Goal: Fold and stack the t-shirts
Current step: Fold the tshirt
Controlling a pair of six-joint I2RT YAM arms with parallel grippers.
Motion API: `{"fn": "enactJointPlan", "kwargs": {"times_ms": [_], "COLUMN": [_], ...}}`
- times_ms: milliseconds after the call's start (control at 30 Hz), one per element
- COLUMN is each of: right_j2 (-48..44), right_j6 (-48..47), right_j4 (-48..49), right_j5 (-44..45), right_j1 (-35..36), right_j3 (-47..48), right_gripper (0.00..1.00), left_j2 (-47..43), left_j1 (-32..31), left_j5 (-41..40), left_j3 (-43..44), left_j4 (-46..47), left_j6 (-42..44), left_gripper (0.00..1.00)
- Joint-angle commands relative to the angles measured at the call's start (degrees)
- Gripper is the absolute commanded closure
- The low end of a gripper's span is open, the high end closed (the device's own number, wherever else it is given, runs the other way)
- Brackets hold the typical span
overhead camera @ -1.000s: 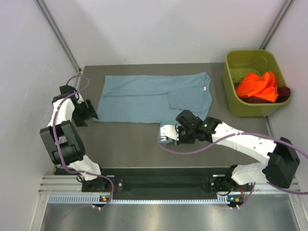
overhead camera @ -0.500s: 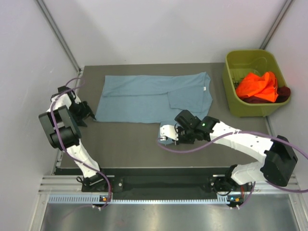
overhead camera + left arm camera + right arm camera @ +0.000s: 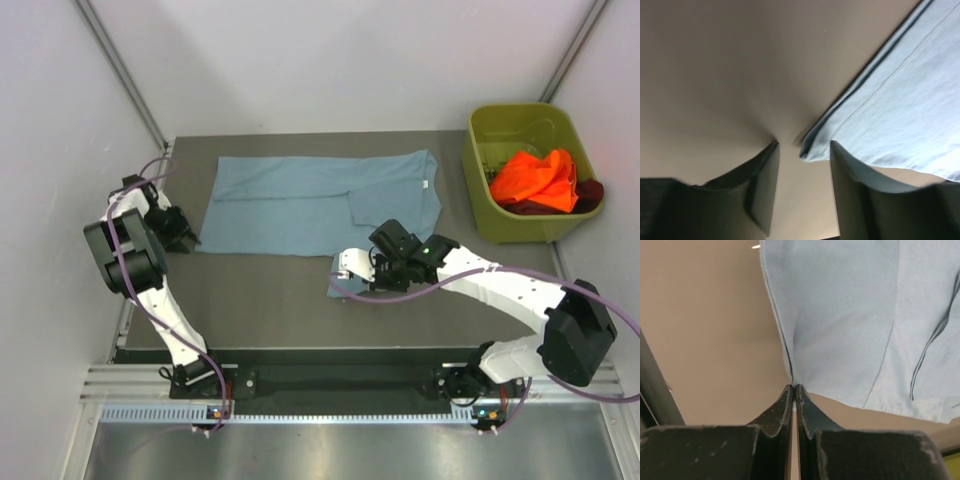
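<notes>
Nearest the arm bases, the right jaws are pressing together. The right wrist view is showing the near edge of the plain dusty blue-grey cloth t-shirt point(image 3: 840, 315) running straight into their tips, which I judge to be a pinch on the hem. Compared with a second ago they are sitting slightly farther from the bases, well left of the olive-green plastic bin point(image 3: 520, 108) and nearer than it.

Farther left of the bin, the left jaws are standing apart but narrowing since a second ago, having crept in on the shirt's near corner. That corner is lying between the two jaws, not yet gripped, with bare dark grey desk point(image 3: 260, 300) showing beside it.

Reading: a second hold on the near edge is forming, so the next fold is probably waiting only on the left pinch.

The shirt is lying flat, spread lengthwise, left of the bin. The bright orange t-shirt point(image 3: 535, 178) and the dark maroon t-shirt point(image 3: 592, 192) are lying crumpled inside the bin, unfolded.
</notes>
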Motion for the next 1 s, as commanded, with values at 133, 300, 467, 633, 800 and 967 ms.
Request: {"fn": "enactJointPlan", "kwargs": {"times_ms": [133,300,467,633,800,967], "right_j2": [1.38,1.56,0.95,-0.63,-3.35,-5.64], "right_j6": [0.54,0.63,0.54,1.24,1.34,0.72], "right_j4": [1.31,1.48,1.83,1.49,-1.15,-2.82], "right_j5": [0.67,1.11,1.73,2.52,2.96,3.48], "right_j1": [-1.17,-1.96,-3.19,-5.56,-8.54,-10.57], "right_j3": [3.99,4.26,4.17,4.69,6.98,9.26], "right_gripper": [1.00,1.00,1.00,1.00,1.00,1.00], "left_j2": [1.80,0.39,-2.51,-5.93,-9.36,-14.81], "left_j1": [0.30,0.30,0.30,0.39,0.39,0.39], "left_j5": [4.56,5.09,6.32,7.37,9.48,12.90], "left_j3": [1.01,-0.83,-3.29,-5.49,-6.29,-6.63], "left_j4": [0.42,-0.90,-1.87,-2.66,-3.89,-6.26], "left_j6": [1.15,1.41,1.76,1.85,2.64,3.34], "left_gripper": [0.62,0.64,0.91,1.00,1.00,1.00]}}
